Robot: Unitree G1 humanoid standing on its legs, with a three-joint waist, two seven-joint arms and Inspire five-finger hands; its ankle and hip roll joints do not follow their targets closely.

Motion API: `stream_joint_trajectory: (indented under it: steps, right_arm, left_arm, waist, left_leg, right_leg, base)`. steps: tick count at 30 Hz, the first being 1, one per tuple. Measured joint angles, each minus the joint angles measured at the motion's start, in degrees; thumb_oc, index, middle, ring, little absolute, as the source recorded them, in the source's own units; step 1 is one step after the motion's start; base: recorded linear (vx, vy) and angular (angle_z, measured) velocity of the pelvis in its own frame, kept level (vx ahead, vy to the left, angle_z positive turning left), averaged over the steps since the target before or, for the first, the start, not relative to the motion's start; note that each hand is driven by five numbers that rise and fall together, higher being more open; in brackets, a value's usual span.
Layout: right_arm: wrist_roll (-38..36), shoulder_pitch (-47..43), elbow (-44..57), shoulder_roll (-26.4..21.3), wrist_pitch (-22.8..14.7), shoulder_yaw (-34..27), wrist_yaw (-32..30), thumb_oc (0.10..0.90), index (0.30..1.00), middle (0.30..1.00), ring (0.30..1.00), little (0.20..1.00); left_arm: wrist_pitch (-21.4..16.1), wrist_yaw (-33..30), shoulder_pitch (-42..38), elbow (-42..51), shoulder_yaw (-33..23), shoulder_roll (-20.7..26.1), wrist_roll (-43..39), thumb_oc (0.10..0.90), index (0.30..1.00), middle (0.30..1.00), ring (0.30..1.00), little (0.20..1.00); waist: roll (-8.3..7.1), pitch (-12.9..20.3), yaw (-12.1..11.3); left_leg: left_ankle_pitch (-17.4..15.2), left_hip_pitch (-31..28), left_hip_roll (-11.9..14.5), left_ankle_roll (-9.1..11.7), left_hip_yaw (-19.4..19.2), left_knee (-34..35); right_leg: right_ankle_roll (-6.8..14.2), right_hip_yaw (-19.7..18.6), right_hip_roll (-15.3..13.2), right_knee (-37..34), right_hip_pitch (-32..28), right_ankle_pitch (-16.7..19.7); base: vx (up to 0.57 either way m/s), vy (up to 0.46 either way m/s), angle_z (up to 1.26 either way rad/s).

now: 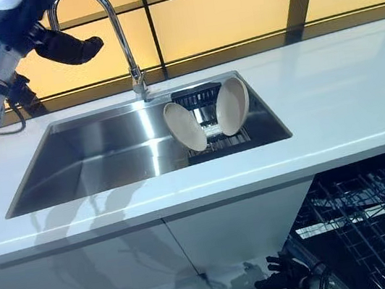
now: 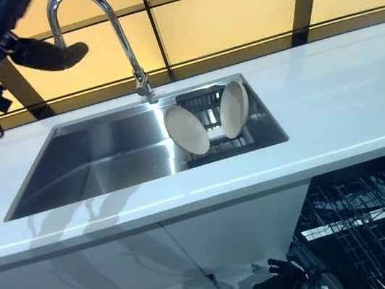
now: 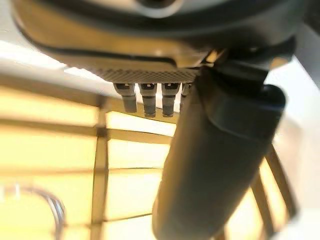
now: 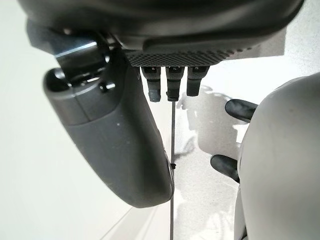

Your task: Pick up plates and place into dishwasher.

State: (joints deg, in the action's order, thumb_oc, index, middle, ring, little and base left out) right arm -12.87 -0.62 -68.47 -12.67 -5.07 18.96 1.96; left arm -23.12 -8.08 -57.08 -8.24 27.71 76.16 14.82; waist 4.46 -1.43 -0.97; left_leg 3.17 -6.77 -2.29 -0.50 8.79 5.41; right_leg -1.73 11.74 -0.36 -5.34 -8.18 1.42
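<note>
Wire dishwasher rack, 2 round cream plates upright in steel sink, left hand fingers relaxed.

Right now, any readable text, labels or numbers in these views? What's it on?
None readable.
The two plates in the sink: plain, no print.
The faucet, counter and dishwasher rack: no markings visible.

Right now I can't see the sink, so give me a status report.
Left hand raised by the faucet, open, empty. Right hand low, open. Two plates upright in sink rack. Dishwasher rack out.
</note>
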Motion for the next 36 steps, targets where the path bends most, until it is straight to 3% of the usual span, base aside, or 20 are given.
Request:
stream_joint_trajectory:
  steps: [5,11,18,36]
  right_arm:
    - [0.1,-0.2,-0.6,-0.2,-0.7,0.0,0.3,0.800,0.900,0.900,0.900,0.900]
    - [0.1,-1.1,-0.5,-1.6,-1.2,0.0,1.1,0.800,0.900,0.900,0.900,0.900]
    - [1.2,1.3,-1.1,-4.4,-1.1,0.0,1.1,0.800,0.900,0.900,0.900,0.900]
    - [1.1,2.2,-1.0,-4.9,-1.2,-0.5,1.2,0.800,0.900,0.900,0.900,0.900]
  left_arm:
    - [-3.1,-2.5,-6.1,5.6,10.4,-0.1,13.5,0.800,0.900,0.900,0.900,0.900]
    - [-4.7,1.4,-6.8,4.1,20.0,-1.9,14.5,0.800,0.900,0.900,0.900,0.900]
    - [-8.5,6.0,-6.8,-4.7,21.5,-3.8,14.5,0.800,0.900,0.900,0.900,0.900]
    - [-10.9,11.5,-6.8,-13.7,24.3,-3.8,14.4,0.800,0.900,0.900,0.900,0.900]
  waist:
    - [0.93,1.3,1.5]
    - [2.56,2.2,3.9]
    - [2.77,1.9,4.5]
    - [3.01,0.1,5.3]
  left_leg:
    - [0.1,0.0,0.1,-0.2,-1.1,0.0]
    - [0.0,0.0,0.3,0.0,-1.5,0.0]
    - [0.2,-0.1,0.3,-0.3,-2.0,0.0]
    - [-0.2,-0.6,0.3,-0.2,-3.2,0.0]
  right_leg:
    - [0.1,-0.1,0.0,0.0,0.0,-0.1]
    - [0.1,-0.3,0.2,0.0,0.2,-0.1]
    - [0.1,-0.5,0.1,0.0,0.1,-0.1]
    - [0.1,-1.5,0.1,0.0,0.0,-0.1]
  base:
    - [0.00,0.000,0.00]
    - [0.00,0.003,-0.04]
    - [0.00,0.000,0.00]
    - [0.01,0.004,-0.03]
